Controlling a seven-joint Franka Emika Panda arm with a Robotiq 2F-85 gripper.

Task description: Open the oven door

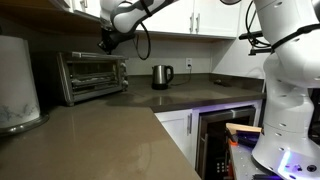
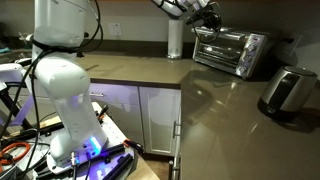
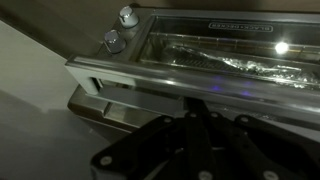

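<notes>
The silver toaster oven (image 1: 90, 76) stands on the counter against the wall, and both exterior views show it (image 2: 232, 50). Its dark-glass oven door (image 3: 215, 52) looks closed. The door's silver bar handle (image 3: 150, 82) runs across the wrist view, with two knobs (image 3: 118, 28) at one end. My gripper (image 1: 105, 42) hangs at the oven's upper front edge, as an exterior view also shows (image 2: 208, 18). In the wrist view its dark fingers (image 3: 194, 104) lie close together with the tips at the handle bar. I see nothing held between them.
A steel electric kettle (image 1: 161, 76) stands on the counter beside the oven (image 2: 175, 40). A white paper towel roll sits on the counter beside the oven. A dark built-in glass-door appliance (image 1: 222, 140) is under the counter. The robot's white base (image 1: 290, 156) stands close by.
</notes>
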